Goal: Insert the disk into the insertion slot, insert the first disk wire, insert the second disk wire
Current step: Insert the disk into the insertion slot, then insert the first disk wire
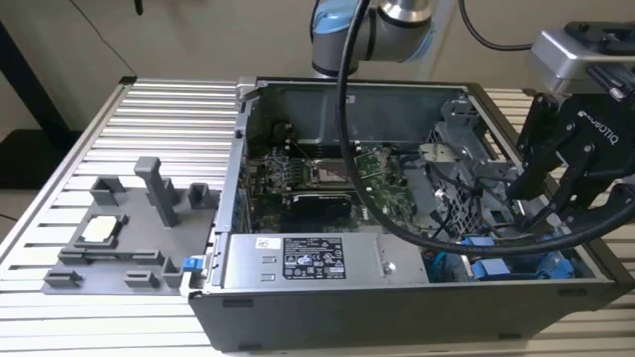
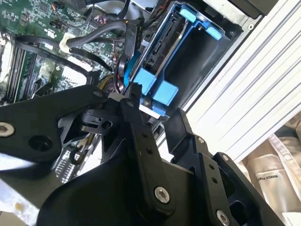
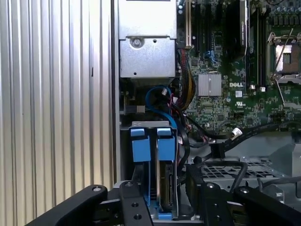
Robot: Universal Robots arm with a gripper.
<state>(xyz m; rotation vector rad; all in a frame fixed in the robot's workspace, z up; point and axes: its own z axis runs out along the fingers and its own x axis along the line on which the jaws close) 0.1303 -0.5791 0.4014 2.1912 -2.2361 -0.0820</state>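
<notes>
- Holding nothing in the gripper (image 2: 157, 106), with its black fingers (image 2: 141, 132) spread well apart in both wrist views.
- Poised above the disk (image 3: 165, 150), both fingers short of its blue carrier; neither finger touches the plastic.
- Seated on edge in the insertion slot (image 3: 149, 124), just beyond the fingertips and in line with the gap between them: that same disk.
- Right by the fingertips in the second wrist view: two blue end tabs (image 2: 164, 94) of the carrier.
- Farther from the fingers, past the disk: a looped blue cable (image 3: 157, 94), then the grey power-supply box (image 3: 146, 56).
- Off to one side of the fingers: a perforated metal cage (image 3: 230, 169), black cables (image 3: 221, 141) and the green motherboard (image 3: 225, 89).
- Off to the other side: the slatted aluminium table (image 3: 56, 113).
- Seen in the exterior view hanging over the open case (image 1: 397, 309) toward the exterior view's right, fingers pointed down at the blue carrier.
</notes>
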